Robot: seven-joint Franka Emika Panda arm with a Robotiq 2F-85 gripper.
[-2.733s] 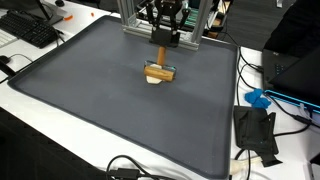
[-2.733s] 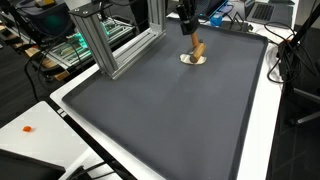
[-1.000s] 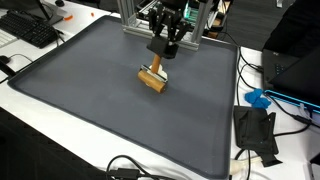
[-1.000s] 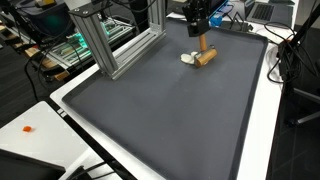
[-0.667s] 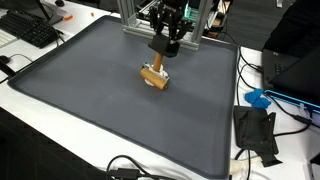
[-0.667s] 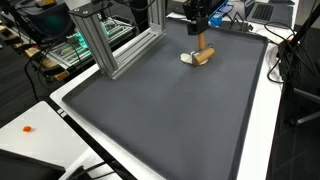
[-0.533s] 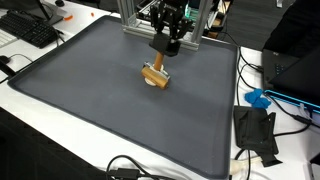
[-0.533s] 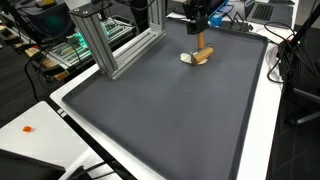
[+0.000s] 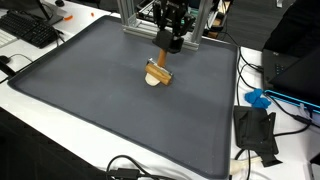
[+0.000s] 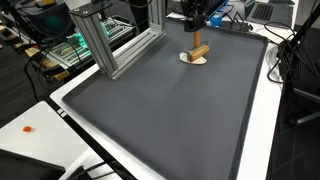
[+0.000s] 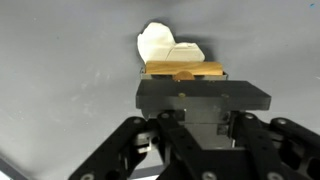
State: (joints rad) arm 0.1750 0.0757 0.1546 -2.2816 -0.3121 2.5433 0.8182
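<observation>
Far left in an exterior view: black keyboard on the white table, off the mat.

Grey mat covers most of the table. In an exterior view an aluminium frame is seen standing at its left edge.

Towards the mat's far middle: a cream piece is seen lying flat on the mat. A wooden tool is held tilted over it, its lower end at the cream piece and its handle rising up and to the right.

Gripper: fingers are closed on the upper handle of the wooden tool, the tool clamped between them. In the wrist view the tool's wood is seen just past the black fingers, with the cream piece beyond.

Right, off the mat: a blue item, then a black device with cables.
</observation>
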